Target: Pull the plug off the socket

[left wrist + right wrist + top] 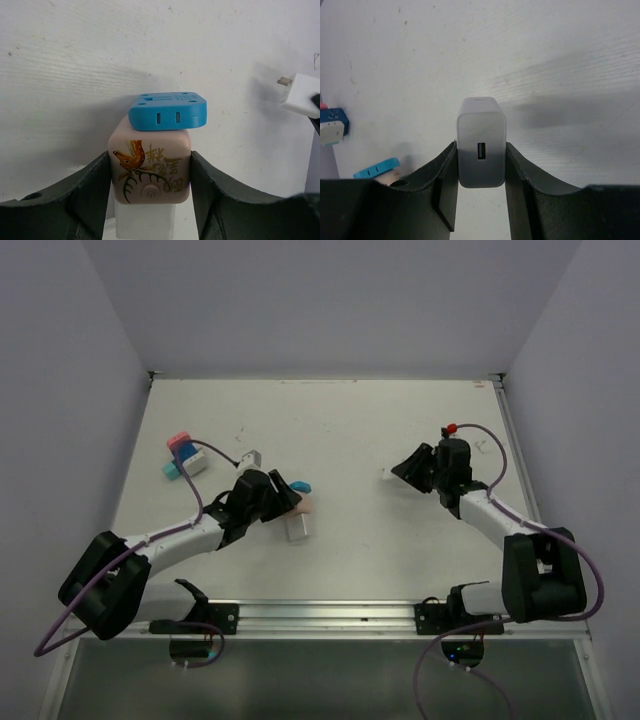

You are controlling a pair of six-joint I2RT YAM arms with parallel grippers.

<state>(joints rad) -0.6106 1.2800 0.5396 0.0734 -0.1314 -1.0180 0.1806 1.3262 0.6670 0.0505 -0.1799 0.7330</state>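
Observation:
My left gripper (287, 504) is shut on a pink cube socket (150, 167) with a deer print. A blue adapter (167, 111) sits on its far face and a white block (145, 220) on its near face. My right gripper (397, 473) is shut on a white USB charger plug (481, 145), which is held apart from the socket, well to its right. In the left wrist view the plug (300, 95) shows at the right edge with its bare prongs pointing left. In the right wrist view the socket (390, 176) and blue adapter (376, 168) show at the lower left.
A cluster of pink, white and cyan adapters (183, 455) lies at the table's back left. A small grey camera (250, 457) on a purple cable sits on the left gripper. A red knob (452, 427) sits behind the right gripper. A metal rail (330, 615) runs along the near edge.

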